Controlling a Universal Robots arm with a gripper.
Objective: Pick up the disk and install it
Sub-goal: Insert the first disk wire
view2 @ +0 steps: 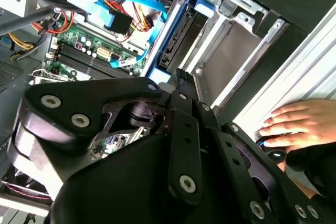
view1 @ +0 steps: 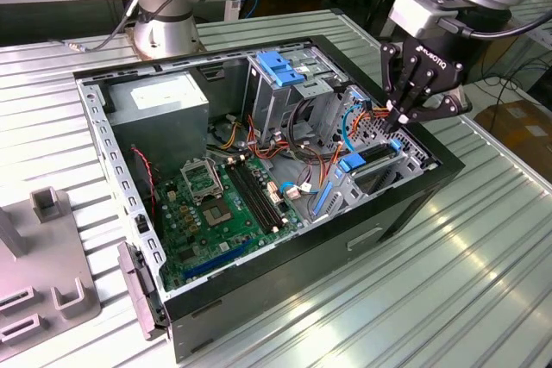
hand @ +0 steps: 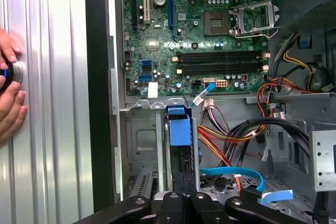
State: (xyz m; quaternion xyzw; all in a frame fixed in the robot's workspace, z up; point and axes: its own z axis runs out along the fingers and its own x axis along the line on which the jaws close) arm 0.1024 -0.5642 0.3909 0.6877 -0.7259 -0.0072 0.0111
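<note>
Found the gripper point(view1: 398, 121), upper right in the exterior view, with fingers drawn narrow on the near end of the disk point(hand: 179, 129), seated on edge in the drive bay point(view1: 373, 177) at the case's point(view1: 345, 247) end on the exterior view's right. Noted the disk's long axis running from the fingertips down toward the exterior view's left, blue end tab nearest the motherboard point(view1: 220, 204). Logged also power supply point(view1: 159, 109) and cables point(view1: 297, 140) inside the case.
</note>
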